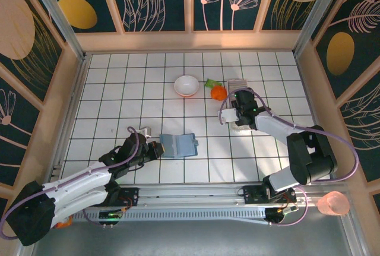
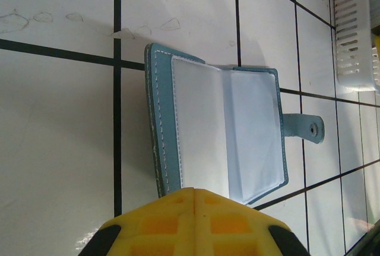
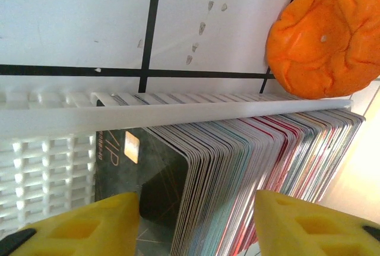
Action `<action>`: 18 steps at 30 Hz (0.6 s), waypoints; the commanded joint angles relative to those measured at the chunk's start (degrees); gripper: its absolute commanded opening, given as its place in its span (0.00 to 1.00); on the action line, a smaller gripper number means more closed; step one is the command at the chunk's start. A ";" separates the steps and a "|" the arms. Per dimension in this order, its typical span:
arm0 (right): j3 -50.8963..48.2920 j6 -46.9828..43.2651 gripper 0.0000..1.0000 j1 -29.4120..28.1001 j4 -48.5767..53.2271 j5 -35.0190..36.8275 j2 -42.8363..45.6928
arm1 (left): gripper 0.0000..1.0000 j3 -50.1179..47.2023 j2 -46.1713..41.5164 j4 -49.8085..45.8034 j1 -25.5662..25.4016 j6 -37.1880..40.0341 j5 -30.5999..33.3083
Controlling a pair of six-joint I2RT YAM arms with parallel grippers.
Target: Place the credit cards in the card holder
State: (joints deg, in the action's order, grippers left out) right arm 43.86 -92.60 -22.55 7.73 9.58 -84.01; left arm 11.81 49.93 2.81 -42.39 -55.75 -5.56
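Note:
The card holder [image 1: 179,145] [image 2: 222,137], a teal-blue wallet, lies open on the tiled table, with clear pockets up and its snap tab pointing away. My left gripper [image 1: 158,149] [image 2: 196,192] is shut, its yellow tips resting at the holder's near edge. Whether they pinch the cover I cannot tell. The credit cards [image 3: 255,167] stand edge-on as a thick stack in a white slatted basket [image 1: 237,83] [image 3: 53,119], a black card [image 3: 154,179] foremost. My right gripper [image 1: 236,98] [image 3: 196,211] reaches into the basket, its jaws apart astride part of the stack.
An orange crumpled lump [image 1: 218,92] [image 3: 326,36] and a green bit [image 1: 211,82] lie just left of the basket. A white bowl [image 1: 186,85] sits further left. A small white camera mount sits on my left arm. Wooden walls [image 1: 68,95] fence the table.

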 commanded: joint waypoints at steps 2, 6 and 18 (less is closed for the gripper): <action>1.30 -0.22 0.44 -0.41 0.66 1.14 2.10 | 0.05 -0.39 -0.36 0.62 0.01 -0.47 -0.20; 1.39 -0.13 0.38 -0.42 1.18 1.30 2.55 | 0.05 -0.18 -0.70 0.21 -0.05 -0.15 -0.15; 1.58 0.30 0.26 -0.43 2.41 1.40 3.69 | 0.05 -0.92 -2.29 0.09 -0.01 -0.90 -0.06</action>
State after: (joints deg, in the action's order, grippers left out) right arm 43.86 -92.49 -22.61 10.02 9.76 -81.67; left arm 11.55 48.27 2.76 -42.39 -55.79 -5.56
